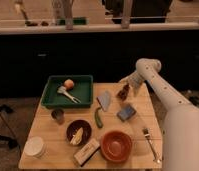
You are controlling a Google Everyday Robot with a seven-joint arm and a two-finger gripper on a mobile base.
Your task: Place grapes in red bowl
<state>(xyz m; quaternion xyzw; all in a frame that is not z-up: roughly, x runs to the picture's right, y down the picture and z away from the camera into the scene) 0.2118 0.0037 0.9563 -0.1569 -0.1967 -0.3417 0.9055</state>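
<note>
Wooden table (pixel 49 136), gripper (pixel 127 82) at grapes (pixel 124 92)

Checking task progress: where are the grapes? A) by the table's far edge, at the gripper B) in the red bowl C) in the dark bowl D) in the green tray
A: the grapes are at the gripper by the far edge; the red bowl in front is empty.

Gripper (pixel 127 84) just above the grapes (pixel 124 93), hiding their top; contact cannot be told. Arm (pixel 165 97), right of the grapes, cut by the lower right corner. Pale item (pixel 77 136) in the brown bowl (pixel 84 126), left of the grapes: unidentifiable.
</note>
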